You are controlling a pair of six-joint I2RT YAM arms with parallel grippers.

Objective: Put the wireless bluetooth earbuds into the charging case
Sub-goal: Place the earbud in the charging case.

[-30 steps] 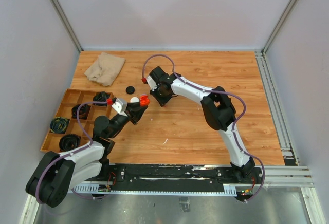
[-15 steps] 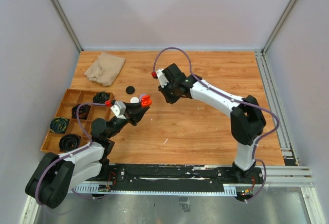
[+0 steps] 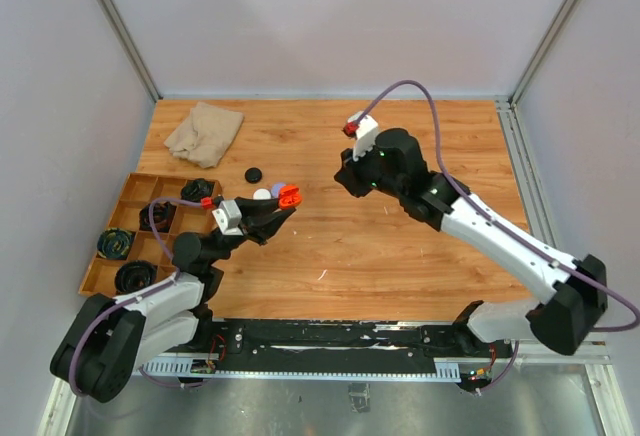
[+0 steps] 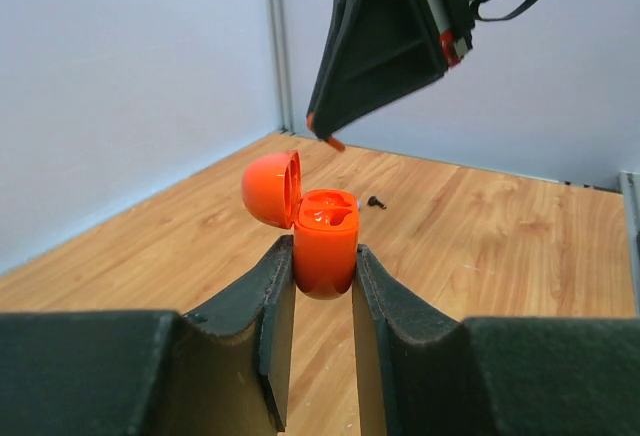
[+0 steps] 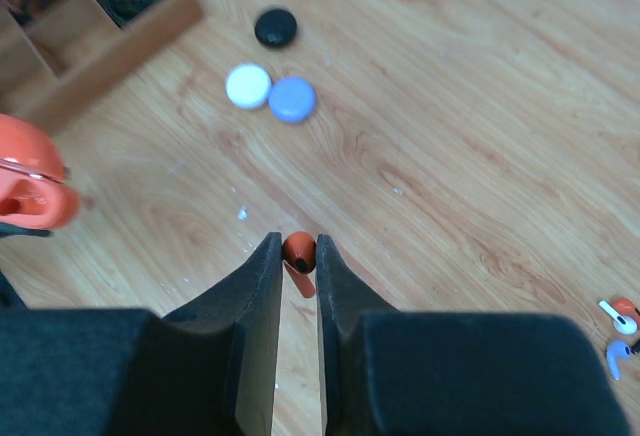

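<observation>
The left gripper [image 4: 323, 256] is clamped on the orange charging case [image 4: 330, 226], its lid tipped open, held above the counter [image 3: 400, 256]. The right gripper [image 5: 296, 242] is pinched shut on a red earbud [image 5: 299, 254], aloft to the case's right. Three pucks [image 5: 292, 99] lie below. A tray [image 3: 135, 201] lines the counter's left edge, with bare wood to the right.

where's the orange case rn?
The case is gripped in the left claw, lid open, off the table; top view, just right of the white puck, left of centre.
</observation>
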